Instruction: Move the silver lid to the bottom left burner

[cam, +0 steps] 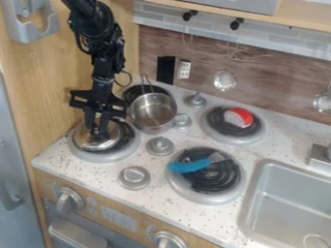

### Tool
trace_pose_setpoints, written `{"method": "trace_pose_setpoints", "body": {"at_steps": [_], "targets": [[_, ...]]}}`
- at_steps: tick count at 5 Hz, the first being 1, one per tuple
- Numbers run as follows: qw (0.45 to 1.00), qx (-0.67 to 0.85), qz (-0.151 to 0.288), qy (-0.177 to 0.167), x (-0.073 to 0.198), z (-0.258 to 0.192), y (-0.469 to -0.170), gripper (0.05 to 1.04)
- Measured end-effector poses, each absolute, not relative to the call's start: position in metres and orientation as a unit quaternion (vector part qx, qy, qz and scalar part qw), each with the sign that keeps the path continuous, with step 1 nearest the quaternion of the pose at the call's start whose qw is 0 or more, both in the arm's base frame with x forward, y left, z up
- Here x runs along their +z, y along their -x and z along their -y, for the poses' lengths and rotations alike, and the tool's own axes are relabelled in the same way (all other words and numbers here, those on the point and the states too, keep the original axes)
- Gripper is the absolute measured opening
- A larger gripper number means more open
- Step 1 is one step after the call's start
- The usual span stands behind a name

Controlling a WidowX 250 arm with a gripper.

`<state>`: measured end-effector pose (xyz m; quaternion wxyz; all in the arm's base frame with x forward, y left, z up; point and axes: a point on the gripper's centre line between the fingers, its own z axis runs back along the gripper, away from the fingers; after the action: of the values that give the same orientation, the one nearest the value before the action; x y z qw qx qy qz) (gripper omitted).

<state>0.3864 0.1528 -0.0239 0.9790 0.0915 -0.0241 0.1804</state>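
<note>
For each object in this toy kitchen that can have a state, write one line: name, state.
Silver metal lid, over the bottom left burner, part of the coil uncovered
Black robot gripper, pointing down at the lid's top
Silver metal pot, upright, uncovered
Blue-handled spatula, lying across the bottom right burner
Red-and-white object, on the top right burner
Round slotted metal utensil, hanging

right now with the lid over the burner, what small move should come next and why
I'd probably nudge the silver lid slightly toward the exposed coils before leaving it. The gripper is at the lid's top, and the lid looks off-centre: it covers the picture-left part of the bottom left burner, while dark coils show to its right.
</note>
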Motion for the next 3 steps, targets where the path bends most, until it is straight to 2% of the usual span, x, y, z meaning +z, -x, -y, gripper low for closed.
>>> {"method": "trace_pose_setpoints", "body": {"at_steps": [1, 2, 3], "targets": [[0.984, 0.171, 0.001, -0.058, -0.017, -0.14, -0.381, 0.561], [0.988, 0.141, 0.002, -0.057, 0.018, -0.14, -0.385, 0.866], [0.994, 0.098, 0.005, -0.043, 0.031, -0.132, -0.389, 1.03]]}}
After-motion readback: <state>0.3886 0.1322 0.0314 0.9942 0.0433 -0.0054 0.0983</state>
